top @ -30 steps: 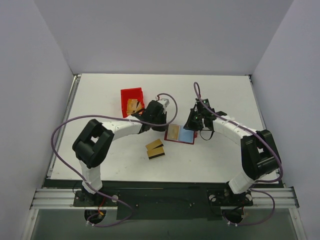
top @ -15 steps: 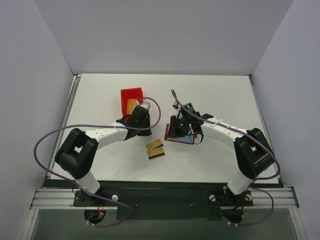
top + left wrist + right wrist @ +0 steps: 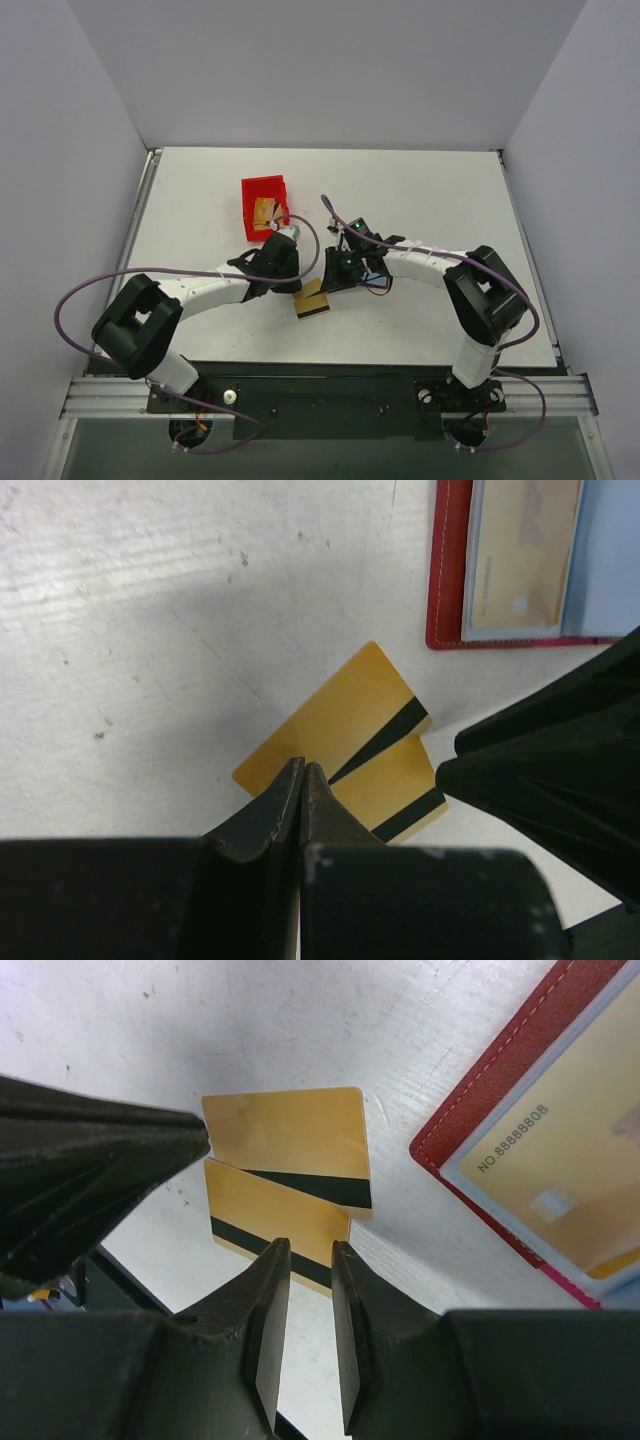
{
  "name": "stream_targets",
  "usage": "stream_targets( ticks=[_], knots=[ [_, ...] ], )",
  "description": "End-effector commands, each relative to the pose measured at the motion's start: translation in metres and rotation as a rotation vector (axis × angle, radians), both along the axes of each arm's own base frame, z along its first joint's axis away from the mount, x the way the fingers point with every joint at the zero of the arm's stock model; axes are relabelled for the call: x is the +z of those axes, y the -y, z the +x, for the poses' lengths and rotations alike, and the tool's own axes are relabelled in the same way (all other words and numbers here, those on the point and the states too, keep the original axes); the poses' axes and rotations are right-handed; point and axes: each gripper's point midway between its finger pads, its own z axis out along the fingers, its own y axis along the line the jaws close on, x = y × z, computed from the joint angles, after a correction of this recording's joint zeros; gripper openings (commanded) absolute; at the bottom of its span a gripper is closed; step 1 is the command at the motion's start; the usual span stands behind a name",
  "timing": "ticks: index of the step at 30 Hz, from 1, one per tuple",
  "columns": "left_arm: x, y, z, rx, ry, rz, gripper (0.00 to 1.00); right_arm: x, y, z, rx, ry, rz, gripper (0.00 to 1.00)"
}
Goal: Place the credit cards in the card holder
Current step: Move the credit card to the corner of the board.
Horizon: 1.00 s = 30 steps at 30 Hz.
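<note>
Two credit cards (image 3: pixel 311 299) lie overlapping on the table (image 3: pixel 430 190), near its middle. The card holder (image 3: pixel 500 1085) lies open just right of them and slightly farther back, with a card (image 3: pixel 560 1150) in one slot. Far and left sits a bin (image 3: pixel 250 215) with more cards (image 3: pixel 266 211) inside. My left gripper (image 3: pixel 300 770) hangs over the pair's left side, my right gripper (image 3: pixel 310 1250) over their right.

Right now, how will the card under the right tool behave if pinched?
The card lies flat and thin, so probably hard to pinch. Its glossy face may slip. It overlaps another card, so pushing likely shifts both.
</note>
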Motion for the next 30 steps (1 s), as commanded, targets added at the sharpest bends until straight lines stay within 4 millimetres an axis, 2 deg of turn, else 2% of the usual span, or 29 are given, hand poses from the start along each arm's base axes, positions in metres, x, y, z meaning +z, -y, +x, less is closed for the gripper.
stream_targets(
  ticks=[1, 7, 13, 20, 30],
  knots=[
    [0.003, -0.001, -0.008, 0.047, 0.016, -0.015, 0.02, -0.005, 0.007, 0.007, -0.070, 0.024, -0.049, 0.20],
    [-0.004, -0.014, -0.017, 0.097, 0.004, -0.011, 0.02, -0.020, 0.020, -0.002, -0.100, -0.001, -0.089, 0.19],
    [-0.010, -0.017, -0.018, 0.102, 0.001, 0.006, 0.02, -0.026, 0.022, -0.007, -0.108, -0.016, -0.094, 0.19],
    [-0.011, -0.015, -0.019, 0.092, -0.007, 0.003, 0.02, -0.031, 0.021, -0.012, -0.092, -0.047, -0.095, 0.18],
    [-0.021, -0.010, -0.039, 0.057, -0.043, -0.001, 0.02, -0.039, 0.024, -0.027, -0.077, -0.077, -0.102, 0.18]
  ],
)
